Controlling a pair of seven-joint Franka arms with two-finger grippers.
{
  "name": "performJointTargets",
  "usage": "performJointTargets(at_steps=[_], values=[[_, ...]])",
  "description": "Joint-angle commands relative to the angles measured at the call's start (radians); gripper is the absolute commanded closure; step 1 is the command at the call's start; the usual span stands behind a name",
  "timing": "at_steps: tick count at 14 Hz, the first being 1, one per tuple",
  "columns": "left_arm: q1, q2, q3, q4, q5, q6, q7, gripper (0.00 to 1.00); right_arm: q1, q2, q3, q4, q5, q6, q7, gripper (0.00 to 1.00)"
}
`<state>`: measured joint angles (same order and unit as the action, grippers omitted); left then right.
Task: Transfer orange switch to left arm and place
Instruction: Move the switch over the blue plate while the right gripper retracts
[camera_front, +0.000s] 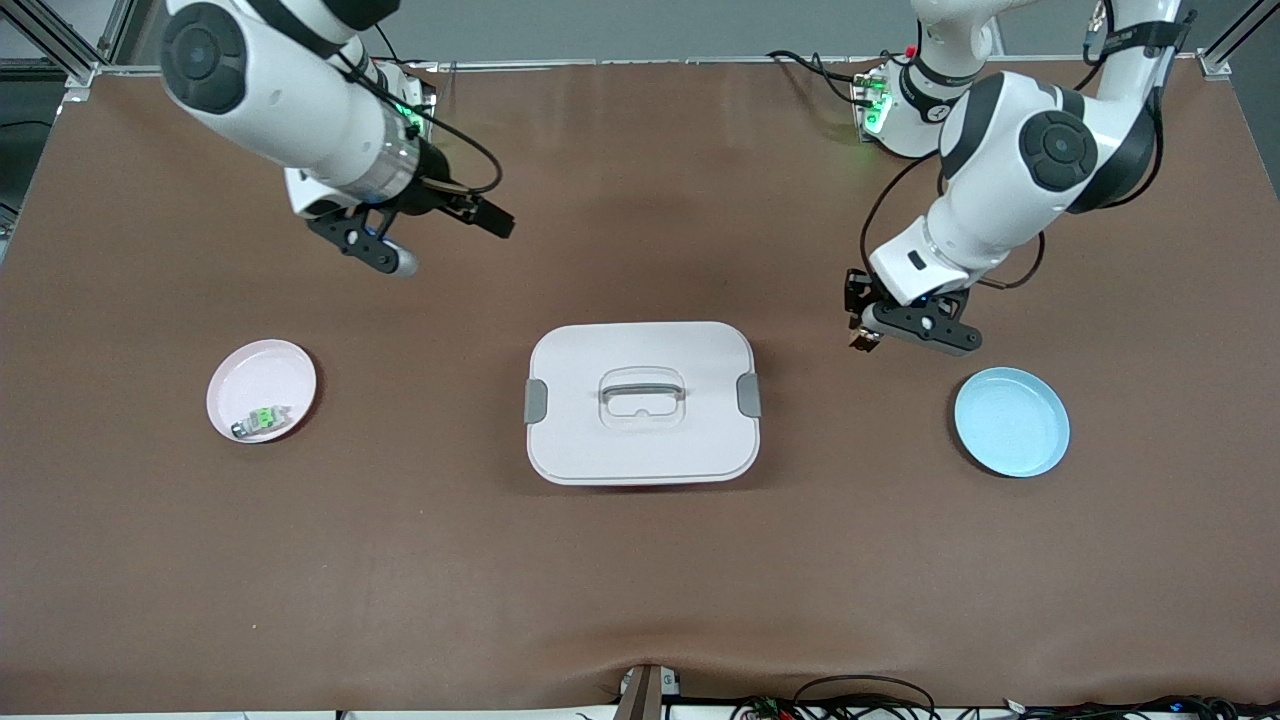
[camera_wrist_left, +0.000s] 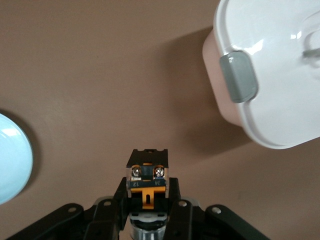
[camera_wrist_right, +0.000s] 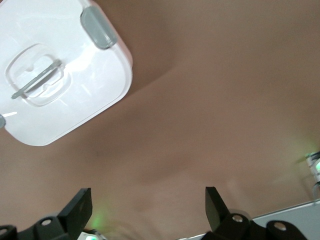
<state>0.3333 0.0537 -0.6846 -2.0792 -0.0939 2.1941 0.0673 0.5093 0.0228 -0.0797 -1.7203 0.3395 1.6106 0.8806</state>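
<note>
The orange switch (camera_front: 861, 341) is a tiny black block with an orange face, held in my left gripper (camera_front: 868, 328). In the left wrist view the fingers are shut on the switch (camera_wrist_left: 148, 175), with the gripper (camera_wrist_left: 148, 194) up over bare table between the white box (camera_front: 640, 400) and the blue plate (camera_front: 1011, 421). My right gripper (camera_front: 440, 238) is open and empty, up over the table toward the right arm's end. The right wrist view shows its gripper (camera_wrist_right: 147, 206) with the fingers wide apart and the box (camera_wrist_right: 55, 75) below.
A pink plate (camera_front: 250, 375) holds a small green-and-clear component (camera_front: 262, 420) toward the right arm's end. The box edge with its grey latch (camera_wrist_left: 239, 77) and the blue plate's rim (camera_wrist_left: 12, 160) show in the left wrist view. Cables lie along the table's near edge.
</note>
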Motion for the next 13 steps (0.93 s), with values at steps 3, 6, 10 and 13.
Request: performJointTargets(at_steps=[3,6,10,13], values=[[0.099,0.077,-0.009,0.033,0.100,-0.042,0.296,1.00,-0.155,-0.050,0.014,-0.027,-0.123,-0.078,-0.285,0.00],[0.137,0.101,-0.007,0.030,0.199,-0.042,0.429,1.00,-0.251,-0.057,0.014,-0.027,-0.149,-0.092,-0.469,0.00],[0.182,0.178,-0.006,0.033,0.403,-0.036,0.557,1.00,-0.359,-0.057,0.014,-0.022,-0.213,-0.100,-0.647,0.00],[0.196,0.216,-0.006,0.027,0.488,-0.013,0.575,1.00,-0.399,-0.066,0.014,-0.021,-0.254,-0.100,-0.718,0.00]])
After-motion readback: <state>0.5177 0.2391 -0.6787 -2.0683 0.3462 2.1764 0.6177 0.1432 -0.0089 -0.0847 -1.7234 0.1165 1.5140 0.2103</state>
